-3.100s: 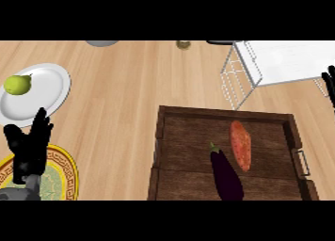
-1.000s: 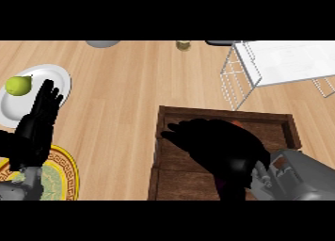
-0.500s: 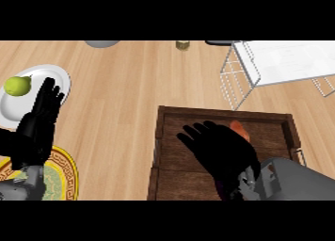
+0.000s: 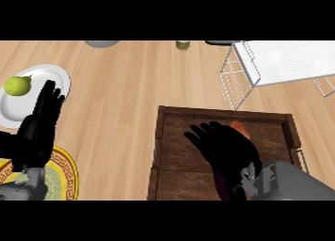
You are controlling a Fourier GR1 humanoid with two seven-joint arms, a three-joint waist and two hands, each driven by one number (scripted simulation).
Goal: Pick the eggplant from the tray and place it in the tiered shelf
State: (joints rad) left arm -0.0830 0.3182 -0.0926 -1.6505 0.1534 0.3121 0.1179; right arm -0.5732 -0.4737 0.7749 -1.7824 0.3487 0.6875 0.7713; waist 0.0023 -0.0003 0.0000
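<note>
While the right black hand [image 4: 222,146] is hovering over the dark brown wooden tray [image 4: 167,141] at lower centre-right of the frame, its fingers are spreading out straight and pointing toward upper left, curling round nothing.

The dark purple elongated eggplant [image 4: 224,187] is lying inside the tray, almost wholly hidden beneath this hand's palm and wrist; only a thin purple strip is showing at the palm's lower left edge, near the grey forearm [image 4: 288,181]. Its long axis is appearing to run roughly from frame bottom toward frame top, close to the line of the hand itself. So the eggplant is sitting directly below and slightly behind the fingers, toward the bottom edge.

An orange-red vegetable [image 4: 240,128] is peeking out from behind the knuckles at upper right of the hand, also in the tray.

The right hand is plainly the nearer one. The left black hand [image 4: 38,124] is resting open at left of frame, fingers up, well apart from the tray.

The white wire tiered shelf [image 4: 281,61] is standing at upper right on the light wooden desk [image 4: 129,94], beyond the tray's far rim.

Judgement: a descent and a close across the eggplant's narrow width is being called for next.
</note>
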